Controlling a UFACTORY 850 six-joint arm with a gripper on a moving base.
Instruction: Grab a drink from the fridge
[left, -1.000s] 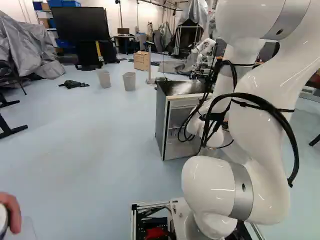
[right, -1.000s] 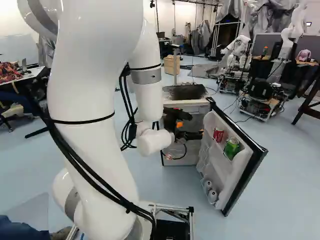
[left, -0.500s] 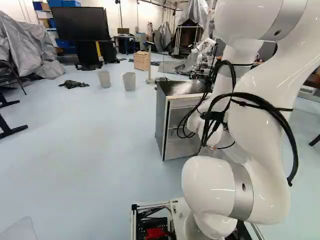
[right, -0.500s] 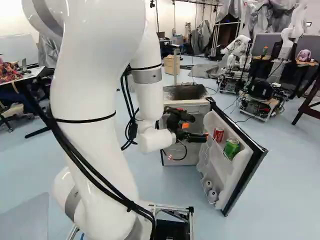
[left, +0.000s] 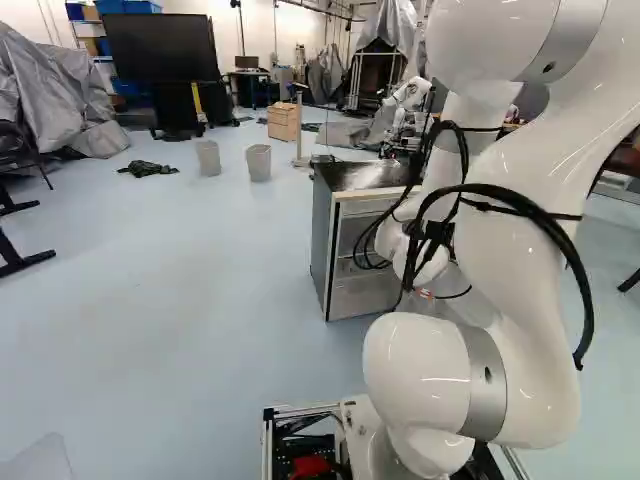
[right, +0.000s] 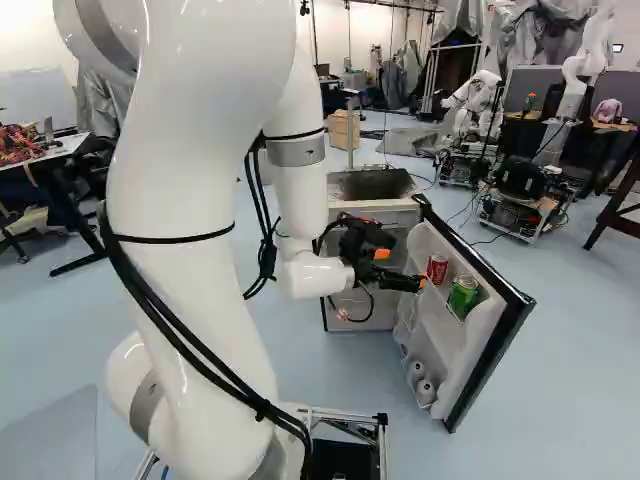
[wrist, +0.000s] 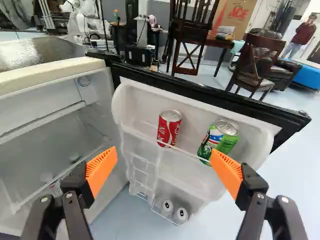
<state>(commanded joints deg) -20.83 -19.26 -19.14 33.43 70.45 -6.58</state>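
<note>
Rightward and a little down in the right base view, the gripper (right: 402, 268) has shifted with the arm (right: 175, 190) toward the fridge door (right: 440, 345); the base, the door and the cans sit as they did. Its jaws are spread wide, the orange pads (wrist: 102, 167) apart with nothing pinched between them.

Ahead of the jaws, on the door's upper shelf, the red can (wrist: 169, 128) stands upright in line with the gap between the pads. Beside it, apart from it, the green can (wrist: 225, 142) leans and shows just past one pad; I can't tell whether they touch. Right of centre in the right base view, the red can is just beside the nearer pad, the green one further right. Low in the door are two white round things (wrist: 167, 205), too small to make out.

The door swings open from the fridge (left: 350, 250), right of centre in the right base view. At upper left of the left base view are a black screen (left: 160, 47), two bins (left: 259, 163) and a dark cloth (left: 148, 169) on the floor (left: 180, 300). Another robot (right: 475, 95) stands at upper right of the right base view.
</note>
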